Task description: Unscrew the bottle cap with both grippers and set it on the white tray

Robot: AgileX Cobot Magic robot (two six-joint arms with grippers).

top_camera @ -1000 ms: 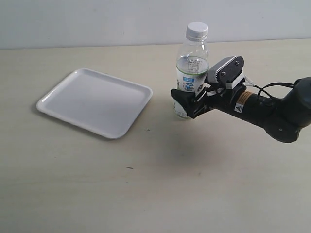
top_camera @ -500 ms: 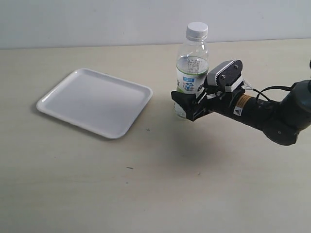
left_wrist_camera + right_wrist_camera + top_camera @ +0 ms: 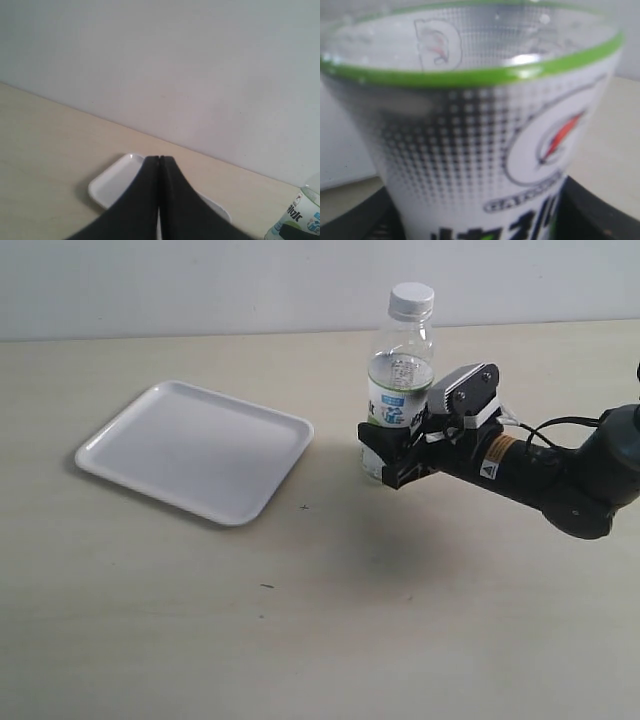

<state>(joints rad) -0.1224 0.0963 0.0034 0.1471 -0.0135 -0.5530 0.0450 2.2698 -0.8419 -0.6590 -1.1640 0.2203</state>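
Okay, nearest first: seeing left gripper (image 3: 159, 165) pinched fully closed, nothing in it, off the exterior shot and clear of the action. Needs opening before going for the cap.

Next out: right gripper (image 3: 382, 453) straddling the bottle (image 3: 400, 380) low on the label, one jaw each side, middling gap. The pads bear on the plastic. Finish the squeeze square across the body and stop at firm, not crushed; thin clear wall probably buckles and slips under torque. Hold it upright on the table (image 3: 300, 620), no dragging.

Above that: bottle cap (image 3: 412, 300) seated on the neck, not yet unscrewed, free all round. Bring left in from above, centre on the ribbed side, clamp, twist while right resists rotation. Expect a few regrips.

Farthest: white tray (image 3: 150, 455), well apart from the bottle. Carry the cap over level and set it inside the rim, not on it.
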